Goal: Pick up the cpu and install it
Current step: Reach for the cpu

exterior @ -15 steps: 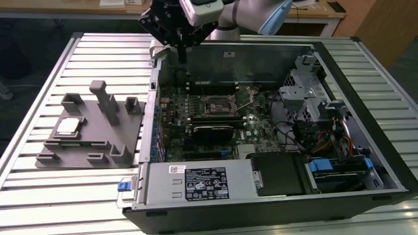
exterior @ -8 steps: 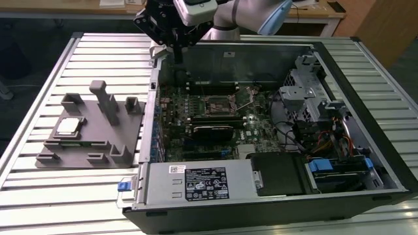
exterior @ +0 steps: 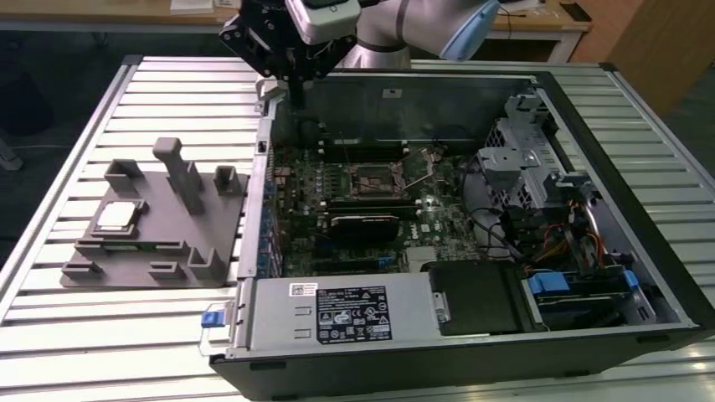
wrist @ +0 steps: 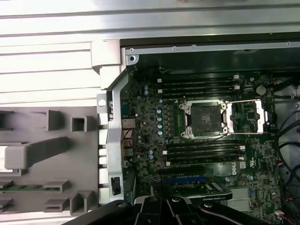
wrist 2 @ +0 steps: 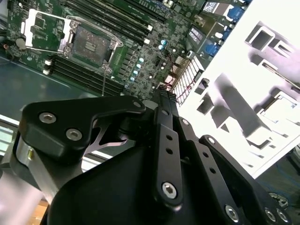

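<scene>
End effector [exterior: 297, 88] clenched empty above open computer case [exterior: 447, 356], socket [exterior: 372, 177] uncovered inside, cpu [exterior: 115, 218] sitting on grey fixture [exterior: 146, 270]

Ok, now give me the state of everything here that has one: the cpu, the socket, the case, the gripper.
cpu: lying flat on the grey fixture, not picked up.
socket: empty, its load plate swung open.
computer case: side panel off, motherboard exposed.
gripper: shut, holding nothing, above the case's far wall towards the exterior view's left.
</scene>
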